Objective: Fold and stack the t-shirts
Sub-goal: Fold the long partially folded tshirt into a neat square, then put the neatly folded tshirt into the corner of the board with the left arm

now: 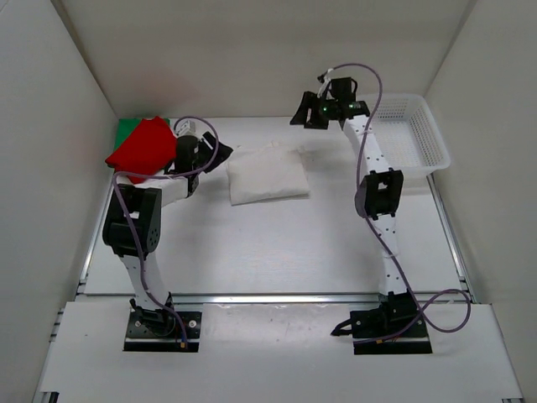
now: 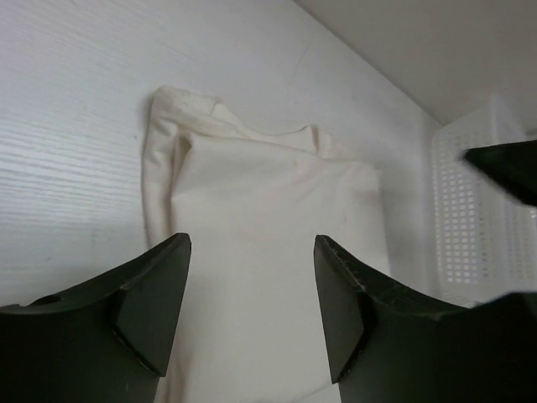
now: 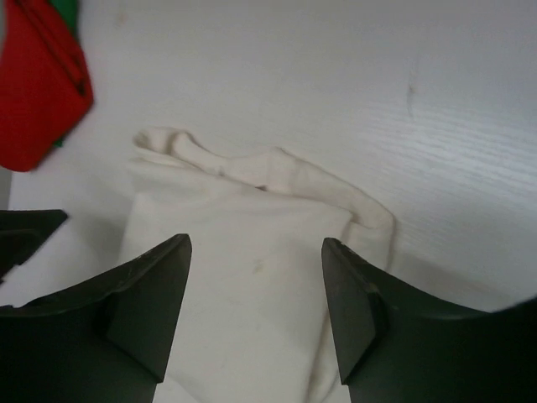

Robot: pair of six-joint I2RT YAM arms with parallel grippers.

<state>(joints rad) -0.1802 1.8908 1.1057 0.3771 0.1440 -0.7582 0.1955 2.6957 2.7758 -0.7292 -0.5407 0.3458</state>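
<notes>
Soft off-white cloth t-shirt: folded into a fat square, flat on white table, about mid, w/ a rolled edge on the far side.

L arm: elbow bent up high, reaches in from the left. L gripper: by shirt's left edge, aims across it, fingers spread, nothing pinched.

R arm: stretched up & fwd. R gripper: up over shirt's far side, looks down at it, fingers spread wide, nothing pinched.

Red cloth t-shirt on top of bright green cloth t-shirt, far left corner, right beside L gripper. White plastic mesh basket at far right.
</notes>
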